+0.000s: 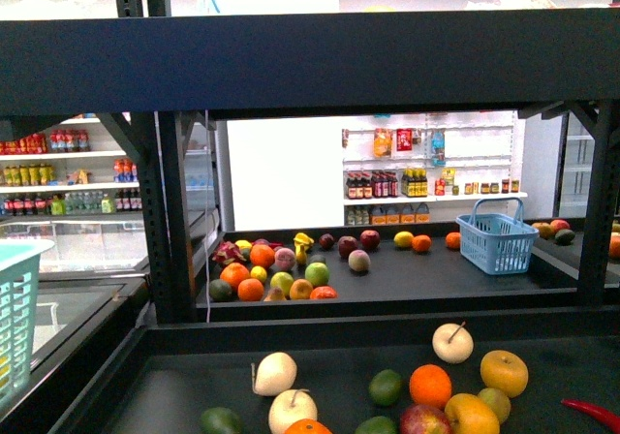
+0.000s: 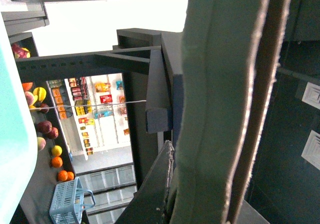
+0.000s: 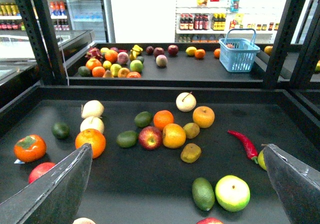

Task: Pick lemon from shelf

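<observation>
Lemon (image 3: 260,159): probably the yellow fruit beside the chilli (image 3: 243,143) on the shelf (image 3: 150,189), half hidden.
Light, firm and waxy, so grip its middle. Your right fingers (image 3: 55,189) are spread wide and empty; the left arm's grip can't be told.

A red chili pepper (image 3: 243,143) lies near the right edge of the near tier, with a green avocado (image 3: 203,193) and a pale green apple (image 3: 232,192) side by side toward the front edge. A persimmon (image 3: 29,147) sits near the left edge. On the far tier, a blue basket (image 1: 497,241) stands toward the right edge. Beyond, white wall shelves (image 1: 433,198) carry bottles.
</observation>
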